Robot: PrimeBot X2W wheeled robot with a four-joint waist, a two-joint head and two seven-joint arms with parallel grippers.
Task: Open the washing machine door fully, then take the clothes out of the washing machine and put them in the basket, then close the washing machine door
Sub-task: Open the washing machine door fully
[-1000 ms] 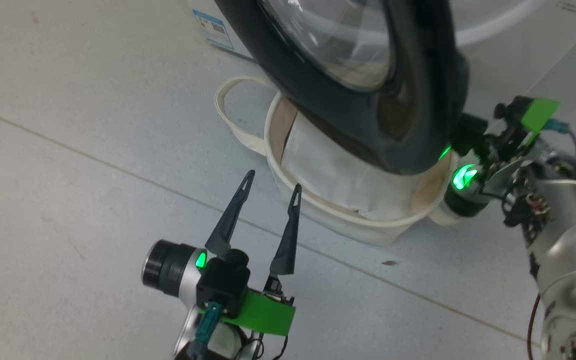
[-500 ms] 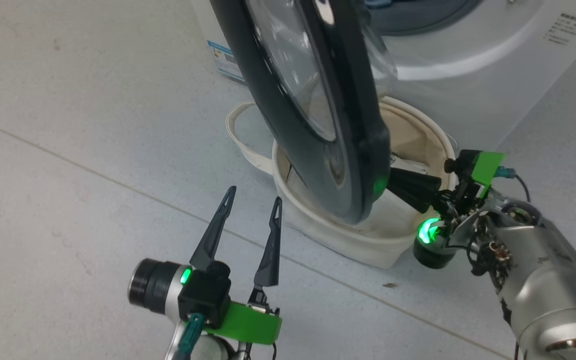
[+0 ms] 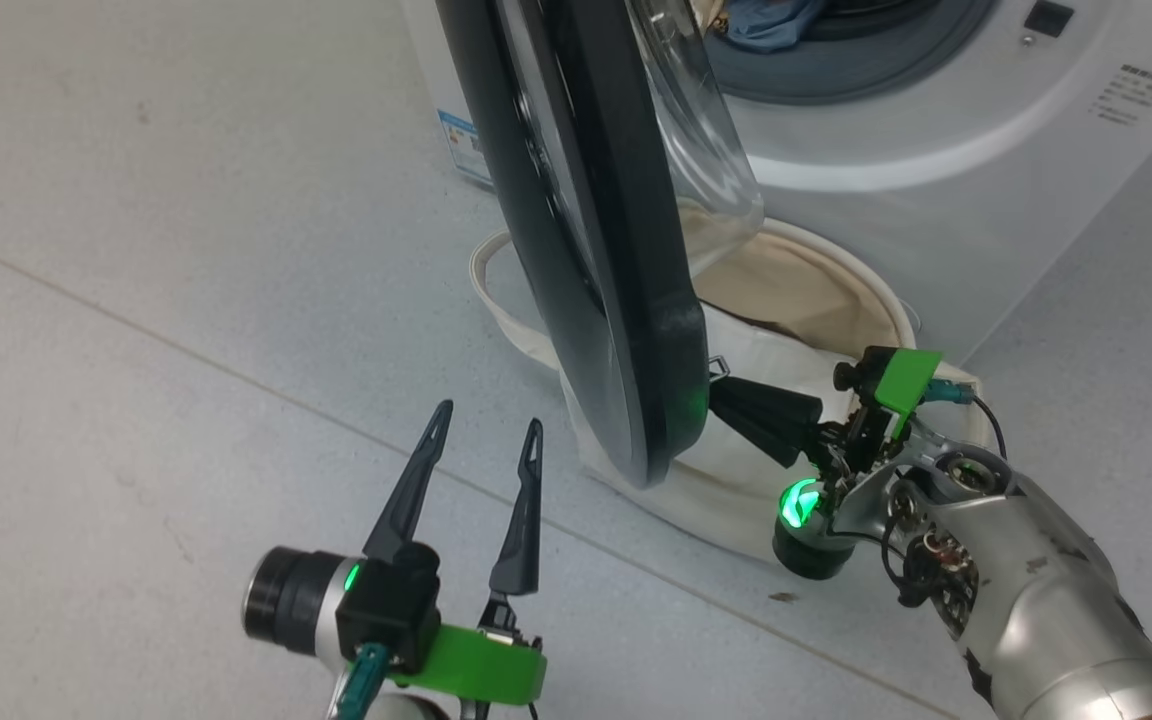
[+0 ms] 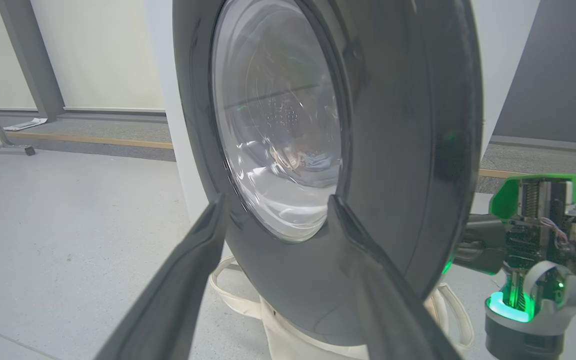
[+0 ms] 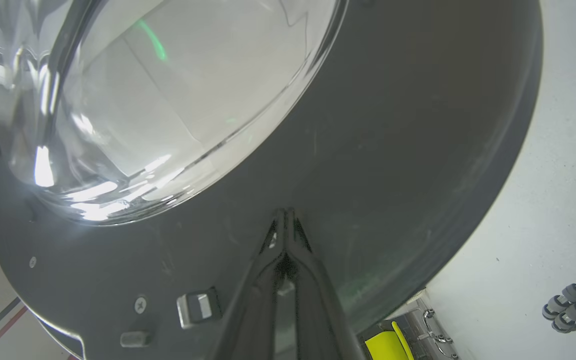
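From the head we see the washing machine door (image 3: 586,250) swung out edge-on over the basket (image 3: 816,290), which sits just in front of the washing machine (image 3: 936,200). The right wrist view gives us the door's inner face, with our right gripper (image 5: 285,214) closed to a point and its tips against the dark rim. Our left gripper (image 3: 489,415) hangs near the door's outer face, jaws spread wide and empty. A white folded sheet (image 3: 766,350) lies in the basket; blue clothes (image 3: 766,20) lie inside the machine.

Met the washing machine door (image 3: 626,250) edge-on just ahead and right of the spread left gripper (image 3: 490,415), above the basket (image 3: 806,290). Had bare floor (image 3: 136,300) free to its left. Found the closed right gripper (image 5: 284,214) hard against the door's inner face.
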